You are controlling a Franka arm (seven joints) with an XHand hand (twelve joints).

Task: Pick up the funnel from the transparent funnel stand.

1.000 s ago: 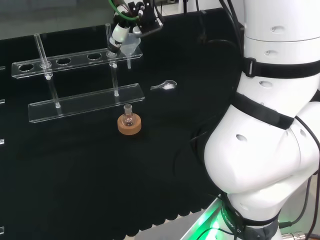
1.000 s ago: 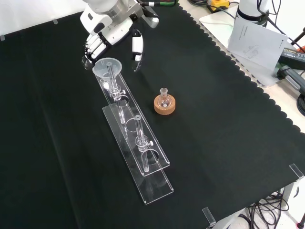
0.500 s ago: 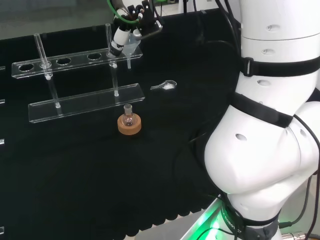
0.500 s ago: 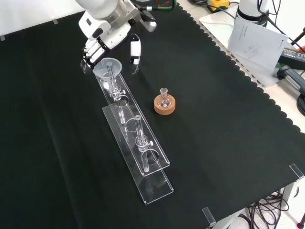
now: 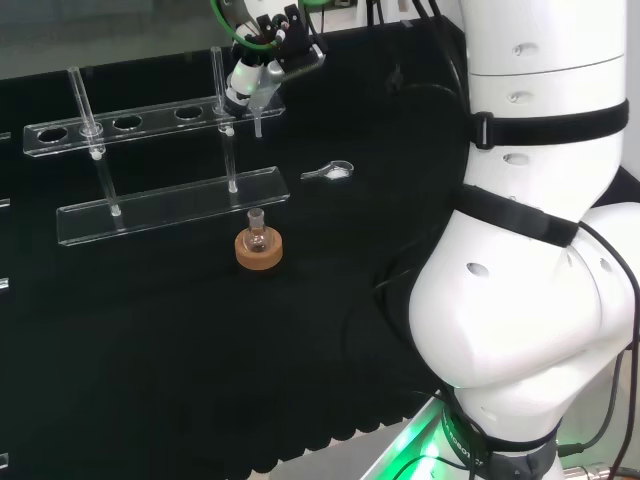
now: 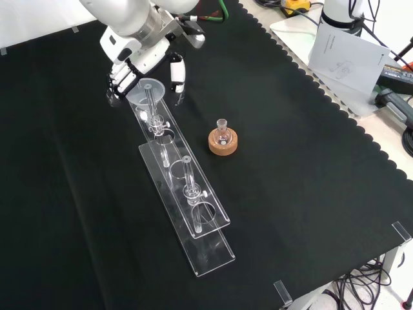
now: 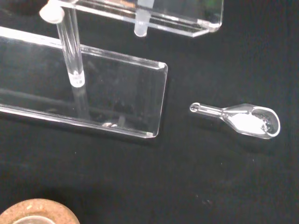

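The clear funnel [image 6: 147, 92] sits in the end hole of the transparent stand [image 6: 193, 216], at the stand's far end in the front view. In the head view the funnel [image 5: 260, 98] hangs at the right end of the stand's upper shelf [image 5: 130, 125]. The black and white hand [image 6: 139, 55] hovers just behind and over the funnel's rim. Its fingers [image 6: 120, 75] reach down on the funnel's left and its thumb [image 6: 175, 73] on the right, a small gap showing at each side. In the head view the hand [image 5: 262, 62] covers the funnel's top.
A small round flask on a cork ring [image 6: 222, 141] stands to the right of the stand in the front view. A glass scoop [image 7: 243, 120] with white powder lies beside the stand's base plate [image 7: 103, 98]. Papers [image 6: 348, 55] lie off the cloth's far right edge.
In the front view the hand has shifted left, and its thumb has come closer to the funnel's rim. Funnel, stand and flask have not moved.
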